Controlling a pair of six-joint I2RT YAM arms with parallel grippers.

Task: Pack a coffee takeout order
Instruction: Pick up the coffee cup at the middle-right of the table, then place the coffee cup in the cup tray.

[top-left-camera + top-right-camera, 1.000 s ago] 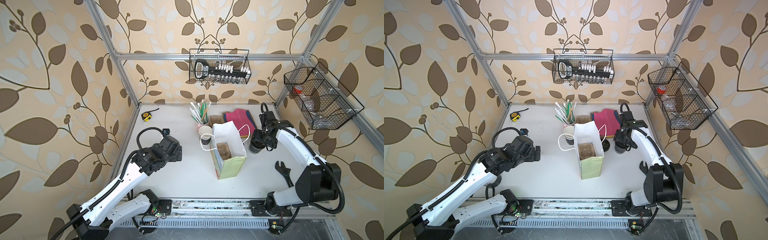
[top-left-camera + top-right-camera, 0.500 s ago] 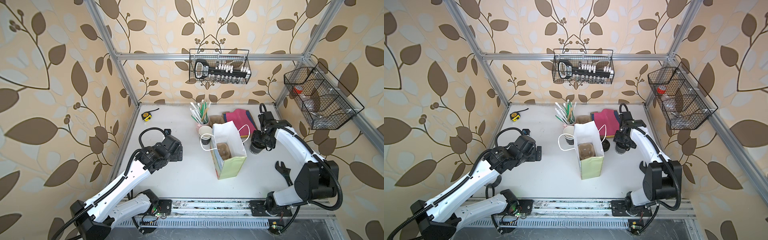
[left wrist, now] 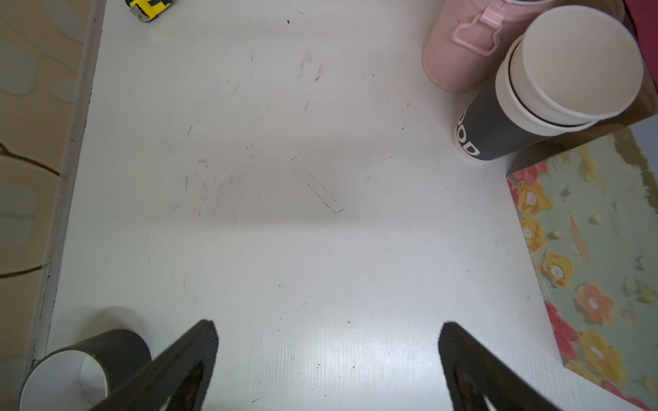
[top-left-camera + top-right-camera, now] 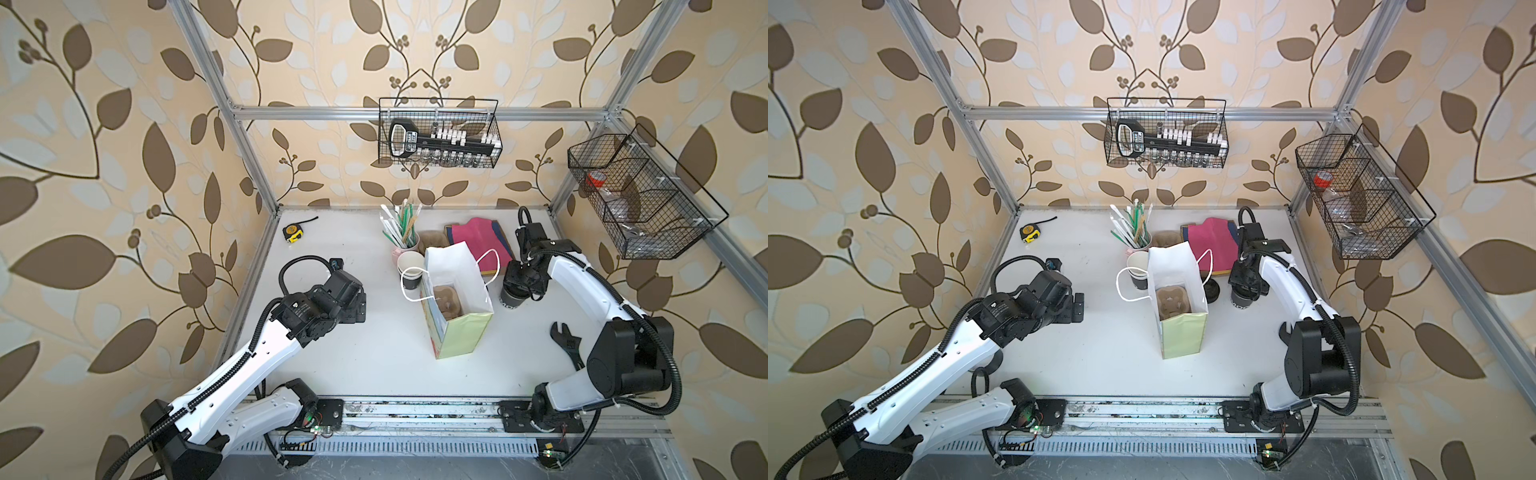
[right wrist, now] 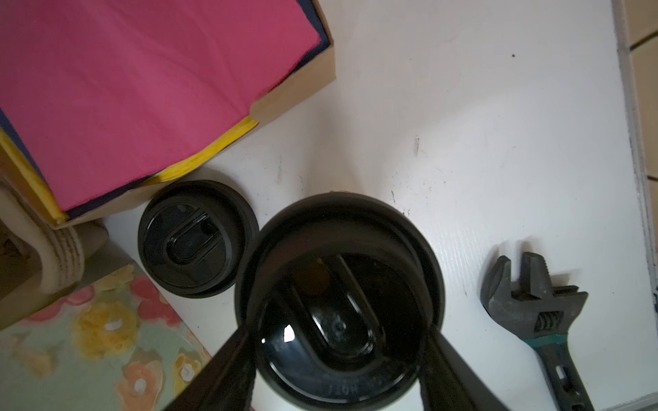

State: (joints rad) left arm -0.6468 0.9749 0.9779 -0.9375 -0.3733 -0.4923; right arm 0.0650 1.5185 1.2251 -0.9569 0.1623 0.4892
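Right hand [image 5: 338, 329] straddles the lidded cup [image 5: 356, 231]; whether it grips yet I cannot tell. Squeeze gently below the lid rim, lift upright. Left hand [image 3: 327, 324] hangs released, empty.

Both top views look steeply down on the whole table [image 4: 374, 365], sharing nearly everything. Wrist cameras sit close behind the left tool [image 3: 327, 325] and right tool [image 5: 336, 327], facing down; both show the flowered paper bag [image 3: 587, 267] beside the tool.
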